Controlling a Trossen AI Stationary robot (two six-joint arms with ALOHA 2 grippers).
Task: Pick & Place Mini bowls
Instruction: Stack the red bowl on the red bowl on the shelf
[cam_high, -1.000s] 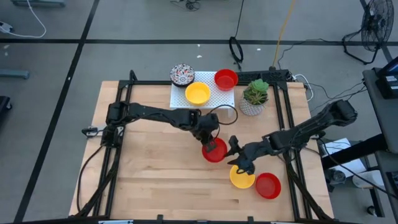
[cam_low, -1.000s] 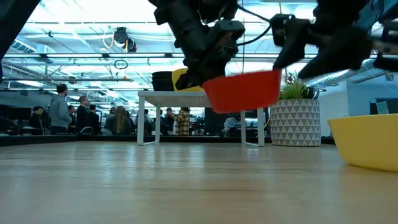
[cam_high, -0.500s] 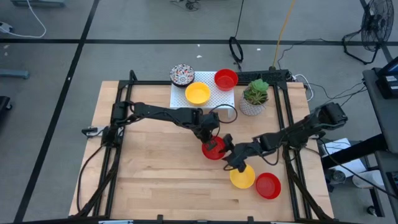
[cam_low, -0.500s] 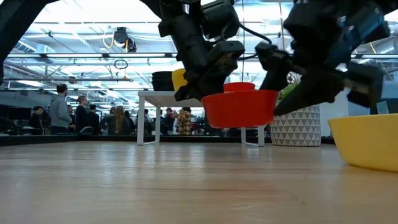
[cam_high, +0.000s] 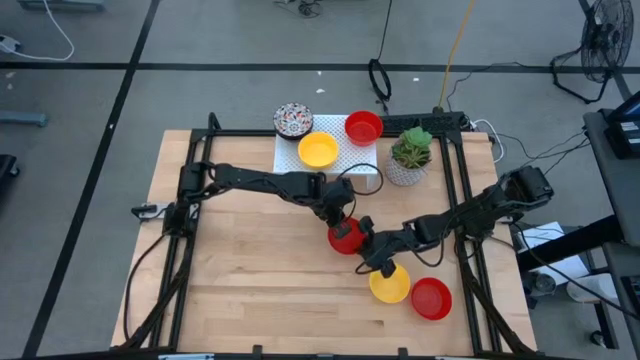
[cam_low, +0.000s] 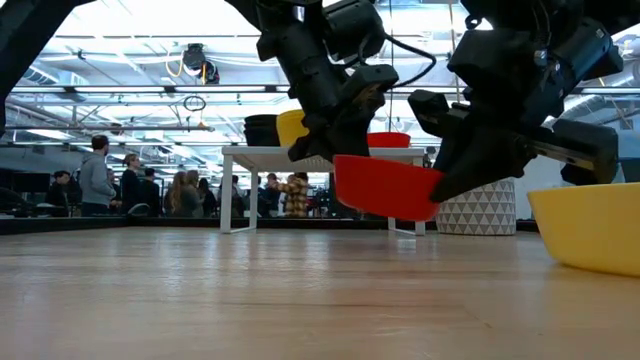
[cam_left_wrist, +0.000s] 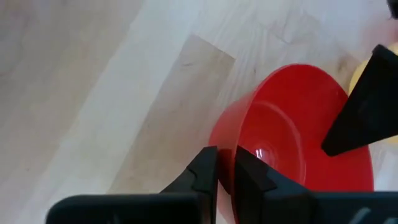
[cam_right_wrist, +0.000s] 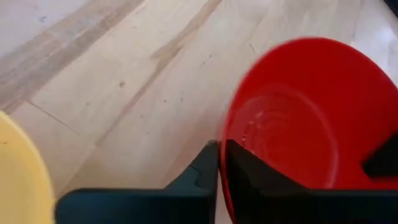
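A glossy red mini bowl (cam_high: 346, 238) hangs above the middle of the table with both grippers shut on its rim. My left gripper (cam_high: 340, 222) is at its far-left side and my right gripper (cam_high: 362, 246) at its near-right side. In the low view the bowl (cam_low: 385, 188) is clear of the wood and a little tilted. A yellow mini bowl (cam_high: 389, 285) and another red one (cam_high: 431, 298) sit on the table near the front right. A patterned bowl (cam_high: 293, 119), a yellow bowl (cam_high: 318, 150) and a red bowl (cam_high: 363, 127) rest on a white tray (cam_high: 345, 157) at the back. My left gripper pinches the red bowl's rim (cam_left_wrist: 242, 118), one finger inside the bowl and one outside, coming from above. The bowl is lifted clear of the table. My right gripper pinches the opposite part of the rim (cam_right_wrist: 225, 132), one finger inside and one against the outer wall. It comes slanting down from the table's right. The bowl hangs between the two grippers, slightly tilted.
A potted green plant (cam_high: 410, 155) in a patterned white pot stands right of the tray at the back. Black frame rails (cam_high: 465, 190) run along the table's left and right sides. Bare wood lies at the front left. People stand in the room beyond the table.
My right gripper has moved toward the table's left, from over the yellow bowl to the red bowl, and has shut on its rim. The red bowl, held level by my left gripper, has come slightly lower and tipped a little.
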